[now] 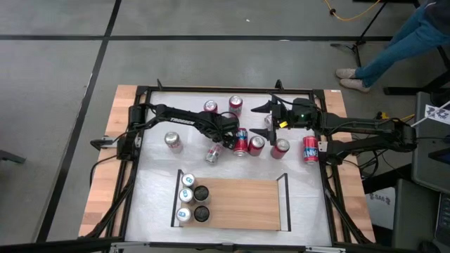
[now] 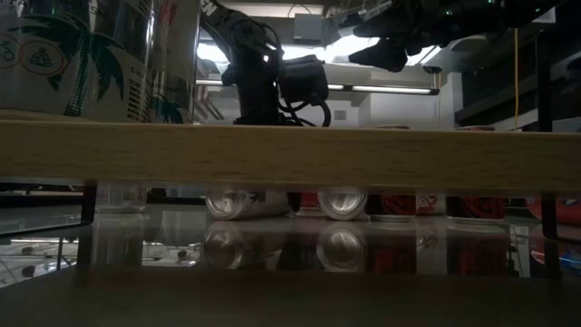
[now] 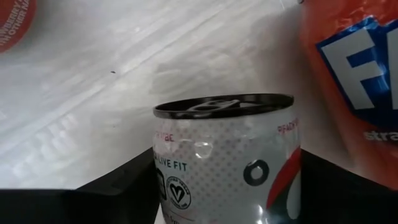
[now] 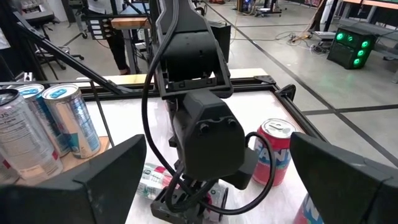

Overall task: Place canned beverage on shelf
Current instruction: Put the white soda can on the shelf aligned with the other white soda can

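Observation:
A silver can with a black lid (image 3: 224, 155) lies on its side on the white tabletop (image 1: 213, 154), among several red cans. My left gripper (image 1: 224, 143) points down over it, and its open fingers (image 3: 118, 190) stand on either side of the can's body. My right gripper (image 4: 211, 186) waits open and level above the table's far right part (image 1: 268, 117), facing the left arm. The light-wood shelf (image 1: 242, 204) stands at the near edge, with several upright cans (image 1: 193, 197) on its left end. My left gripper comes from above, pointing steeply down, with one finger along each side of the lying can's wall (image 3: 163, 180), below its black lid. The can rests on the tabletop. I cannot tell whether the fingers touch the wall.
Red cans stand close to the right of the left gripper (image 1: 241, 141) (image 1: 256, 145) (image 1: 280, 148), and another stands beside the right arm (image 1: 310, 149). Three more cans stand at the far and left side (image 1: 209, 107) (image 1: 235, 105) (image 1: 173, 141). The shelf's right part is bare wood (image 1: 260, 207).

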Motion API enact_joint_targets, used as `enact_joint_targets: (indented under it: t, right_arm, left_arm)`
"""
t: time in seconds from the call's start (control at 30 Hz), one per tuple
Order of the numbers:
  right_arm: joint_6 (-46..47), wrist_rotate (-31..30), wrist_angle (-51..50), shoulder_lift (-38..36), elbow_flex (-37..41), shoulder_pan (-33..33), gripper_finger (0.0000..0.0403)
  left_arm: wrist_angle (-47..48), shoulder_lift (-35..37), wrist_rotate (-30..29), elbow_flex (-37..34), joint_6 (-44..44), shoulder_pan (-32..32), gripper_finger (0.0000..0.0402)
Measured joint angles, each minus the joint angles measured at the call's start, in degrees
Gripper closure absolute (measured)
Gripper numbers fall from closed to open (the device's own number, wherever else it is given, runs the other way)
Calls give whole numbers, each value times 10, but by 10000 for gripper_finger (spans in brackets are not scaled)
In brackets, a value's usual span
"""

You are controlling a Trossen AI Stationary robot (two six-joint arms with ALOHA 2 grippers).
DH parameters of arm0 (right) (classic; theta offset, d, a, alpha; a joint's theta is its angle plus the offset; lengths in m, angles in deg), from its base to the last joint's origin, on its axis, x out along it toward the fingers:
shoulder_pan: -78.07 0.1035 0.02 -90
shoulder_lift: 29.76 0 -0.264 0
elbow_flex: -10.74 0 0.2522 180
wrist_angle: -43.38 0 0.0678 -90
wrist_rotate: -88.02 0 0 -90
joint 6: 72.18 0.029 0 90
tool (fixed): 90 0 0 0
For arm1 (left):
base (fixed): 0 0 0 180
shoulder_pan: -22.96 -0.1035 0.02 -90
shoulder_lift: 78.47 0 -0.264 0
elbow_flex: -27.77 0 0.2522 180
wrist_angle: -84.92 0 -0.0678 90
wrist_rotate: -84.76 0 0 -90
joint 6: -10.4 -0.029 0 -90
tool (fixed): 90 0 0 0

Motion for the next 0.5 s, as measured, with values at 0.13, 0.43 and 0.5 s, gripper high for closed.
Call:
enact_joint_targets:
  t: [0.13, 0.43, 0.5]
  right_arm:
    - [1, 0, 0, 0, 0, 0, 17]
    - [1, 0, 0, 0, 0, 0, 17]
    - [1, 0, 1, 0, 0, 0, 17]
  left_arm:
    - [-1, 0, 2, 0, 1, -3, 169]
    - [1, 8, -14, 0, 0, -4, 170]
    - [-1, 11, -17, 0, -1, -4, 170]
